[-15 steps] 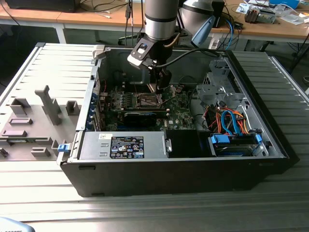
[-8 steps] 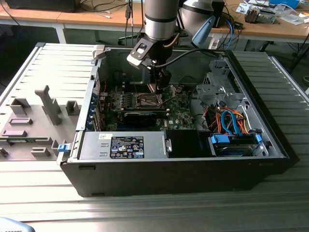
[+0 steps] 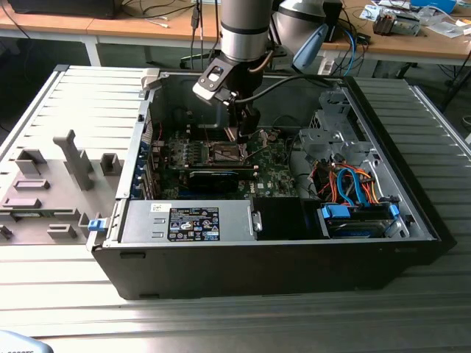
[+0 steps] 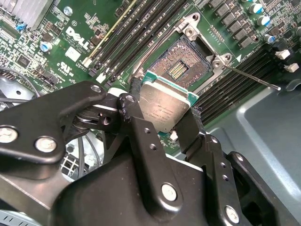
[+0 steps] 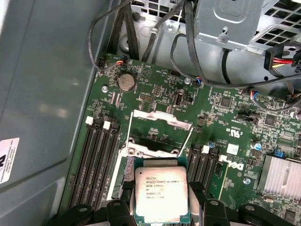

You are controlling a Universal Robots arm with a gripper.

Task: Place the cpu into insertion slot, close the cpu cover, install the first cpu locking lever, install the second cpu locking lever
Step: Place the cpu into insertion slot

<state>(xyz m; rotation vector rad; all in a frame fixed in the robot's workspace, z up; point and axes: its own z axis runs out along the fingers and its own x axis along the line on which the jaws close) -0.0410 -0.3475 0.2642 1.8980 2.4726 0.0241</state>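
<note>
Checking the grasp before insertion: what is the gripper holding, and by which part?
The cpu, pinched by two opposite edges between the jaws of the gripper.

my hand [image 4: 164, 106] grips the cpu [image 4: 160, 110], fingers [image 4: 141, 132] pressed on two opposite edges, its dull silver top facing the camera with a green rim around it. the chip hangs tilted over the open insertion slot [image 4: 181, 66], covering its near corner; whether they touch i cannot tell. the slot's gold contacts lie bare. a thin metal lever [image 4: 249, 76] sticks out from the slot's corner across the green circuit board [image 4: 51, 33], and long black memory slots [image 4: 127, 33] run alongside.
</note>
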